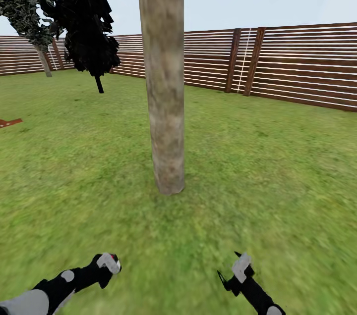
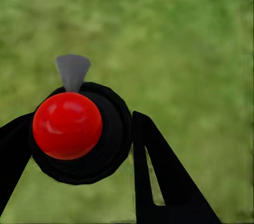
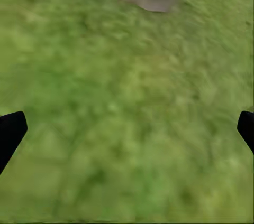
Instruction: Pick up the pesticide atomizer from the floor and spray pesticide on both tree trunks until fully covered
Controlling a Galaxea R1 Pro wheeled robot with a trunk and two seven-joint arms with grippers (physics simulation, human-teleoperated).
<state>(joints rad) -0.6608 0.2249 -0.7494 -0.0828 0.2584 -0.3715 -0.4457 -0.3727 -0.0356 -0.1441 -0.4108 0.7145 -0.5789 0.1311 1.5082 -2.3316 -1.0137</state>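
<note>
Your left gripper (image 2: pixel 106 145) pinches the sprayer (image 2: pixel 79 134), right gripper (image 3: pixel 127 134) spread empty; aim its nozzle (image 2: pixel 72 71) squarely at the trunk (image 1: pixel 163 87) ahead.

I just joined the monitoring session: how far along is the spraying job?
Done, by the look of it: the atomizer, red-capped with a grey nozzle, sits between the fingers of the left pincer, so it is off the floor. In hand: the robot stands on the grass facing the near tree trunk. The right pincer is open. Left: no spray or coating shows on this trunk, and a farther tree waits.
</note>
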